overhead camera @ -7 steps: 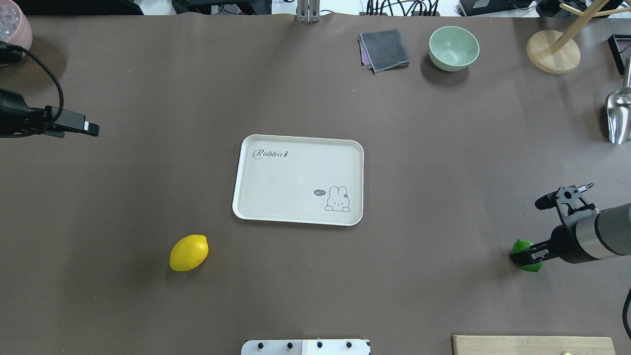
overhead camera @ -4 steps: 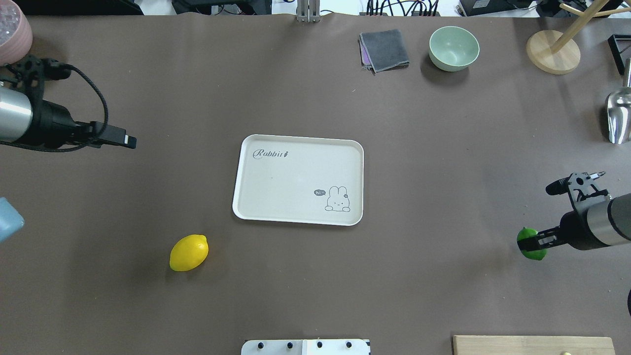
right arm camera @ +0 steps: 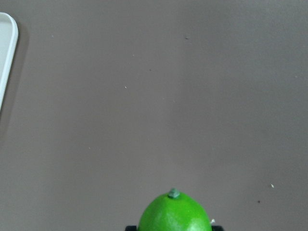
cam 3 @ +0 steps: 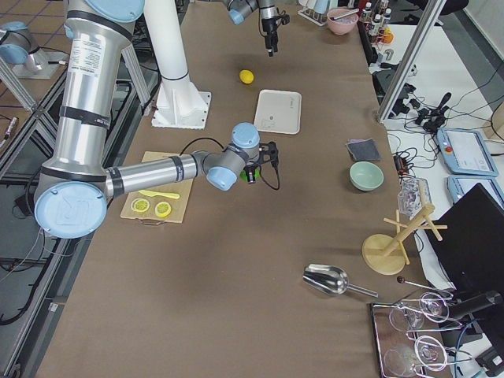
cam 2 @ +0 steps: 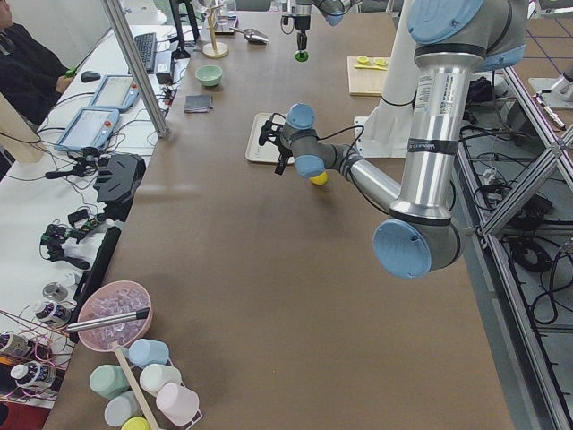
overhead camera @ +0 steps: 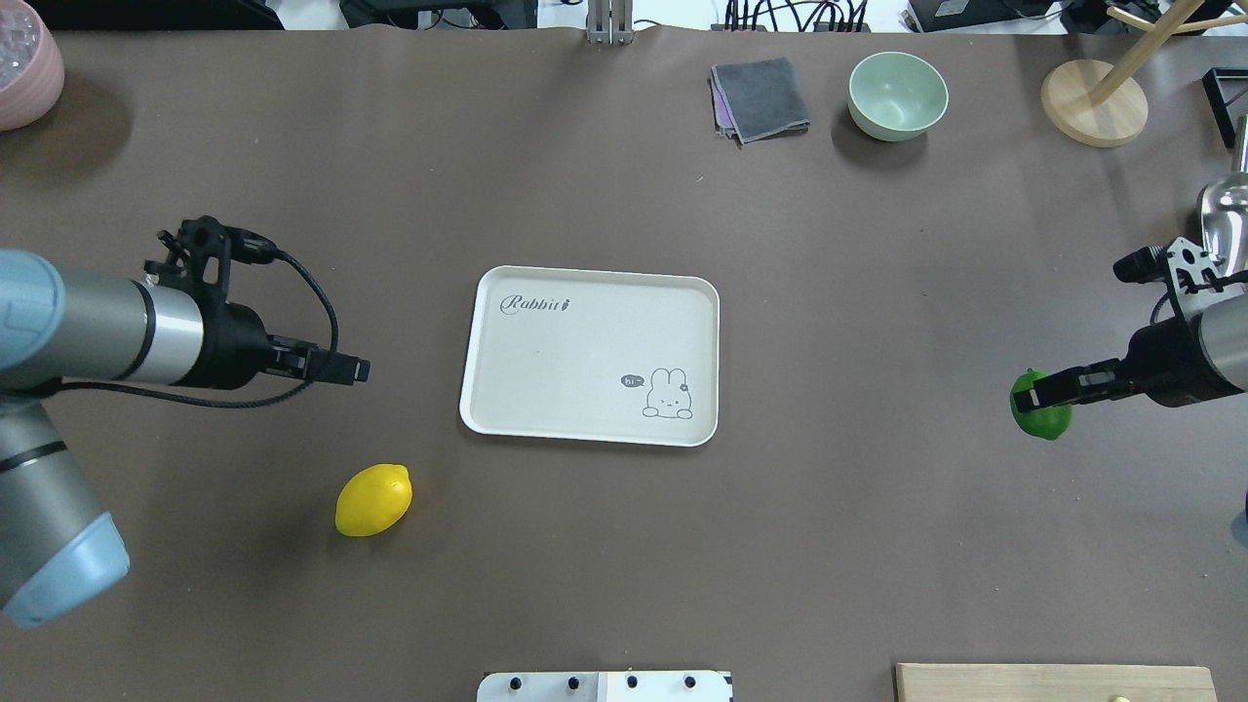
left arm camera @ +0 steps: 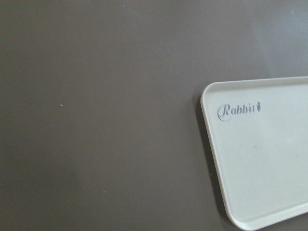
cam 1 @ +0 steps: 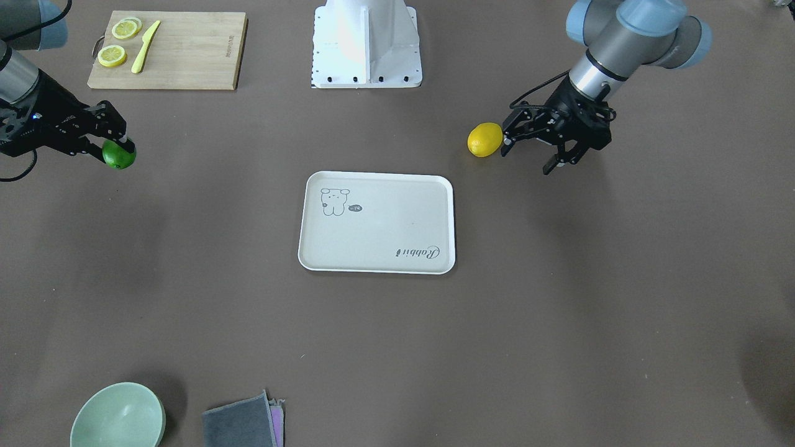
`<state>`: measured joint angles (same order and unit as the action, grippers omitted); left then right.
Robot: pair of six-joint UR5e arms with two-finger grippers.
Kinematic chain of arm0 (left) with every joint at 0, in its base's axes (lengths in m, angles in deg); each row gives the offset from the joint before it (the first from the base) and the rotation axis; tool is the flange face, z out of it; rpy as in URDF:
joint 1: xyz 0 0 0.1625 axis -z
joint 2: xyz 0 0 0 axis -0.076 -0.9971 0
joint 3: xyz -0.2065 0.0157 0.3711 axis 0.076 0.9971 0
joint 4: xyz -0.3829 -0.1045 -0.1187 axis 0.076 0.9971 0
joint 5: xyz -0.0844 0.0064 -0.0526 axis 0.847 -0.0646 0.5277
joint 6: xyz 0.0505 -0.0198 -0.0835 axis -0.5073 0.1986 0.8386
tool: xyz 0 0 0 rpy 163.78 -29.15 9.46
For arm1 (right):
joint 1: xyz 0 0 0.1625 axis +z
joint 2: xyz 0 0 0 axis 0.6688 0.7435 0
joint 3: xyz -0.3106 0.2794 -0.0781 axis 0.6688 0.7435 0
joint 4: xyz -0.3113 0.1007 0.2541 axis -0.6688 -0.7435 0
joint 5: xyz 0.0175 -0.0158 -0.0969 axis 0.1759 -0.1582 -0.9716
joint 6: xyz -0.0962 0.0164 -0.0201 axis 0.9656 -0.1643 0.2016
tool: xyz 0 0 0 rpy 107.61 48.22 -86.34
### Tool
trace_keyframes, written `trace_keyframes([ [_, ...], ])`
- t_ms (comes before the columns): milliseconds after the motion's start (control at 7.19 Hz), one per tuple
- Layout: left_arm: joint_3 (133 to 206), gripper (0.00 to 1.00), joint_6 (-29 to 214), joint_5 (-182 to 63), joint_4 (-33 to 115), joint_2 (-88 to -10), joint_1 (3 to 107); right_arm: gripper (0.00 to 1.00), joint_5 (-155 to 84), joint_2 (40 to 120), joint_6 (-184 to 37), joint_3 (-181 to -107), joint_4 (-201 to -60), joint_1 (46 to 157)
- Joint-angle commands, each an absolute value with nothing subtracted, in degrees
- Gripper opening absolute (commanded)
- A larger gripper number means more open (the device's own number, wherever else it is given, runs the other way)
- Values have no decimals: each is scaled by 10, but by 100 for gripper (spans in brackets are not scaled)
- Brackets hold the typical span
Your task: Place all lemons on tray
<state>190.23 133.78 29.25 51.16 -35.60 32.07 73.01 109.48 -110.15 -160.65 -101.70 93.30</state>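
Scanning the overhead view from left to right.

Locating the left gripper [overhead camera: 351, 370] above the bare brown table [overhead camera: 244, 624], near the left edge of the off-white shallow rectangular tray [overhead camera: 585, 341] but apart from it. Seeing only a dark edge-on profile here; confirming spread jaws, gripping nothing, in the front-facing view.

Finding the glossy bright yellow oval lemon [overhead camera: 373, 499] lying on the table, on the robot's side of that gripper, off the tray and touching neither. Noting partial cover of this lemon by the left arm [cam 2: 376, 184] in the left-side view.

Finding the tray lying flat at table centre. Getting only one end with the "Rabbit" script from the left wrist camera, and only a thin sliver at the frame's left edge from the right wrist camera.

Locating the glossy green oval lime [overhead camera: 1045, 421] well right of the tray, clamped in the right gripper [overhead camera: 1024, 395] and appearing raised off the table in the left-side view. Seeing only its upper part and stem nub from the right wrist camera, with the rest cut off by the bottom edge. Losing it almost entirely behind the gripper in the right-side view.
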Motion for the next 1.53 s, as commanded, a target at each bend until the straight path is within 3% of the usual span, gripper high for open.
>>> trace_keyframes([
  [0,1909,97,1326,207,520,-357,225,0,729,1017,-1232,-1604,-1044,936],
  [696,1896,97,1215,137,575,-337,190,0,573,869,-1391,-1607,-1176,785],
  [974,1832,97,1216,131,682,-324,190,0,533,849,-1394,-1607,-1202,753],
  [1391,1838,97,1247,151,686,-325,183,0,530,834,-1394,-1606,-1213,748],
])
